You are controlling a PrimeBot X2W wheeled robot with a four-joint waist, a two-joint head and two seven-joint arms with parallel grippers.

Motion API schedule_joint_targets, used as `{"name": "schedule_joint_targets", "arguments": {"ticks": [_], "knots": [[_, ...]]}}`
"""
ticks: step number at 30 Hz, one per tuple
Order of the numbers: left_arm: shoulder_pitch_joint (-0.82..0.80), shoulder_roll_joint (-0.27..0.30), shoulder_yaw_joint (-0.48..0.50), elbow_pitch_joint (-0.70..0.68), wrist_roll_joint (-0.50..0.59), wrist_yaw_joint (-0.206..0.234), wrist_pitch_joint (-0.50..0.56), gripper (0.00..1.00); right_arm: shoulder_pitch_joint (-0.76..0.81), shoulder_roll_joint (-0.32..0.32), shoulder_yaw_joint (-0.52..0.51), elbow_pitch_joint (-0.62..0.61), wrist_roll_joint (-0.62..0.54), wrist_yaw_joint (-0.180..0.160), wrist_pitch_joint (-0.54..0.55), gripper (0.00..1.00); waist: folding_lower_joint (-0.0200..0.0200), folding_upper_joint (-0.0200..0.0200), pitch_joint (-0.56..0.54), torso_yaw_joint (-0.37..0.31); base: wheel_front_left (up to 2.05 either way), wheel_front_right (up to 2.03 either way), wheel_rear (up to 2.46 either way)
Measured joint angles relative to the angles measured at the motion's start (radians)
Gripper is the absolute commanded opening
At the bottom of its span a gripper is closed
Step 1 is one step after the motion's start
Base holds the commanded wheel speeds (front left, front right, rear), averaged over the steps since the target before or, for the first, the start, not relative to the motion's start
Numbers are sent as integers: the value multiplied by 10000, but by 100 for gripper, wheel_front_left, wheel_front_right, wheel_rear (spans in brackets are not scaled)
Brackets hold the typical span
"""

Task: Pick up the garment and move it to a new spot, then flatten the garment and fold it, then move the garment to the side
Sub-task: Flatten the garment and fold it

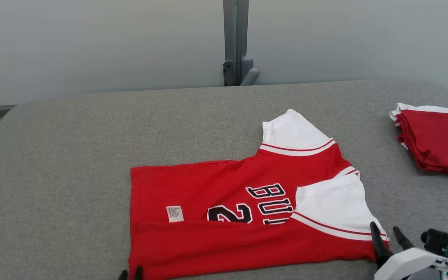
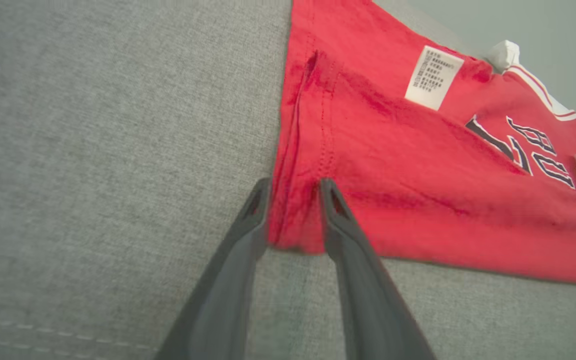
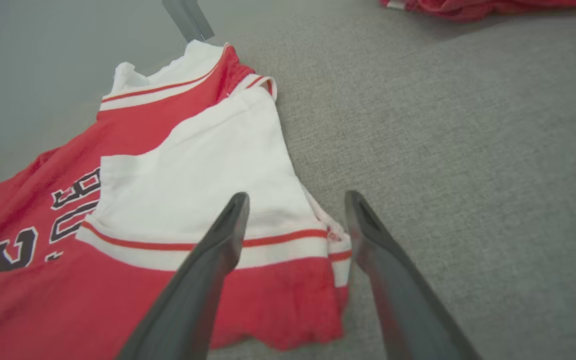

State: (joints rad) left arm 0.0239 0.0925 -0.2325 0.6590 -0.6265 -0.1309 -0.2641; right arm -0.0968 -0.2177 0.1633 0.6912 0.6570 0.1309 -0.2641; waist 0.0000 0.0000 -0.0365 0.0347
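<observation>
At the near edge of the grey tabletop [image 1: 53,155], the left pincer [image 2: 294,186] sits at the near left corner of the garment [image 1: 208,194]. Its two dark fingers stand narrowly apart with the doubled red hem between them. Whether they pinch the cloth or merely flank it is hard to judge from the wrist view.

Toward the near right corner, the right pincer [image 3: 297,197] is spread wide and holds nothing. One finger is over the striped trim of a white sleeve [image 3: 208,175], and the other is over bare tabletop just beside the garment's edge.

The garment lies flat between the two pincers, close to the near edge, with its hem to the left and its sleeves to the right. Its near long side is folded over the body, covering the lower part of the black lettering [image 1: 266,200] and number. A small white label [image 1: 175,213] lies just above that fold. The second white sleeve [image 1: 292,134] points toward the far edge.

Farther back, by the right edge, a folded red-and-white pile [image 1: 434,144] rests well apart from the garment. A grey post [image 1: 235,42] rises behind the far edge.
</observation>
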Motion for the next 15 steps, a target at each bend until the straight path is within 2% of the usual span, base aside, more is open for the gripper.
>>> {"name": "schedule_joint_targets", "arguments": {"ticks": [6, 9, 15], "knots": [[-293, -79, 951, -681, 1388, 0, 0, 100, -401, -75, -1124, -819, -1471, -2, 0, 100, 0, 0, 425, 119, 0, 0, 0], [-955, -75, 915, -1089, 2000, 0, 0, 100, -885, 102, -1429, -1170, -1758, -4, 0, 100, 0, 0, 702, 161, 0, 0, 0], [-2589, 54, 606, -888, 2370, -2, 0, 100, -1984, 341, -1089, -1444, -2079, -2, 0, 100, 0, 0, 1408, 224, 0, 0, 0]]}}
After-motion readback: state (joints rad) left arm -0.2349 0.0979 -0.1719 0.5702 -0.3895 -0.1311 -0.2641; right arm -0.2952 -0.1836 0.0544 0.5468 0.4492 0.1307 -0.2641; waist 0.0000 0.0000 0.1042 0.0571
